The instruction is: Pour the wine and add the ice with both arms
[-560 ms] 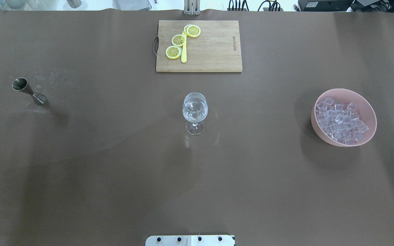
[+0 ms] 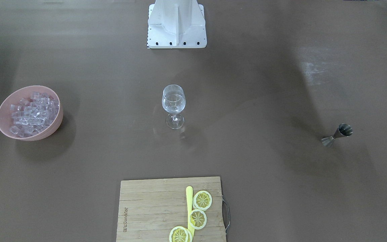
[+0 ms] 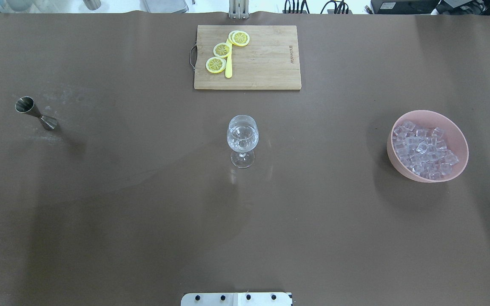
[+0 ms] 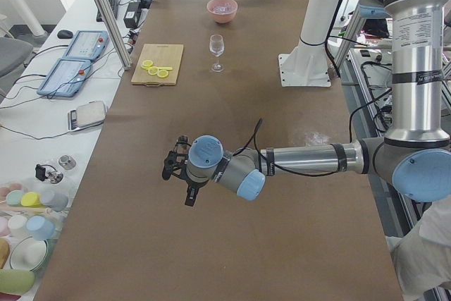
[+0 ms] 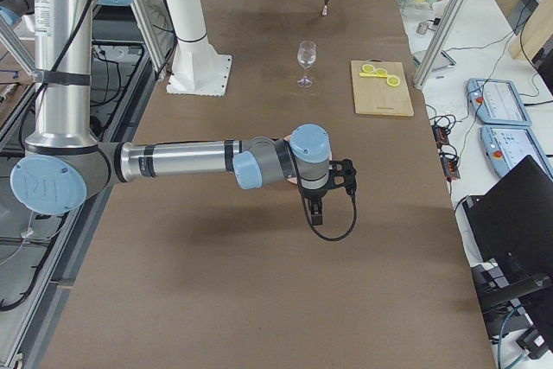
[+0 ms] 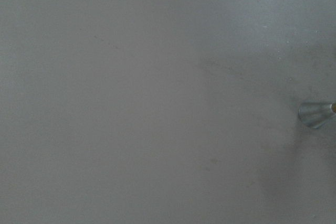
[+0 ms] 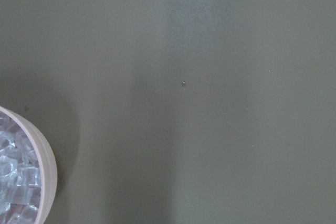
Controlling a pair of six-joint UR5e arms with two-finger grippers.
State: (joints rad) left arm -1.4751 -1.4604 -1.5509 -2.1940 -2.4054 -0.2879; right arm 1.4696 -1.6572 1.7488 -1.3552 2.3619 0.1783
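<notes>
The clear, water-like wine [image 3: 242,137] lies as a shallow pool in the bottom of a clear stemmed wine glass [image 2: 173,107] that stands upright at the middle of the brown-covered table [image 3: 143,221], stem vertical, mouth up. The ice [image 3: 423,149], a glittering heap of small clear cubes, fills a pink round bowl [image 3: 453,131] well off to the robot's right of the glass. Well off to its left stands a steel double-cone jigger [image 3: 36,114], long axis vertical, one cup open upward. On the far side from the robot lies a wooden cutting board [image 3: 266,63], long side running left to right, with four yellow lemon slices [image 3: 222,50] beside a yellow knife [image 3: 228,70].

The arms appear only in the two side views: the silver left arm [image 4: 310,158] stretches its forearm level across the table's left end, and the silver right arm [image 5: 181,160] does likewise at the right end, each well apart from the glass. The black left gripper [image 4: 189,199] and black right gripper [image 5: 314,212] hang downward from the wrists; their fingers are parted wide, and they hold nothing. The left wrist view catches only one cone of the jigger at its right edge; the right wrist view catches the bowl's rim and some cubes at its lower left
</notes>
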